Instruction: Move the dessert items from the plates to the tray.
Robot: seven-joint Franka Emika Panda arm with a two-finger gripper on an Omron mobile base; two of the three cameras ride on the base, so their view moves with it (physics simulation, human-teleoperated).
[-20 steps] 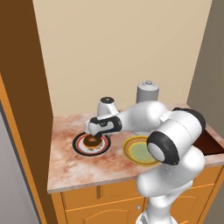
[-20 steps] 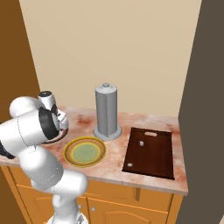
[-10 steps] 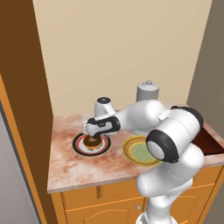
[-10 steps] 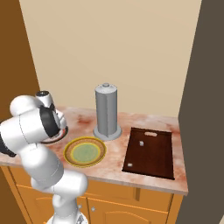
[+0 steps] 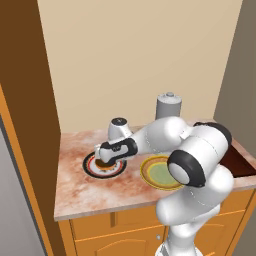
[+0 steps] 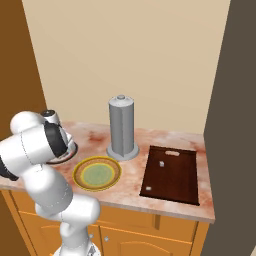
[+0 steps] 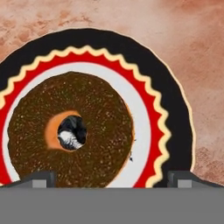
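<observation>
Counter: two plates – black-rimmed, yellow-rimmed
Donut: one, on black-rimmed plate
Tray: one – holds two pale lumps
Gripper: fingers apart over donut

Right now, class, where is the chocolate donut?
The chocolate donut lies on the black-rimmed plate, at the counter's left end, directly under the open gripper.

A marbled pinkish countertop carries a black-rimmed plate, a yellow-rimmed green plate, a tall grey cylinder and a dark brown tray.
</observation>
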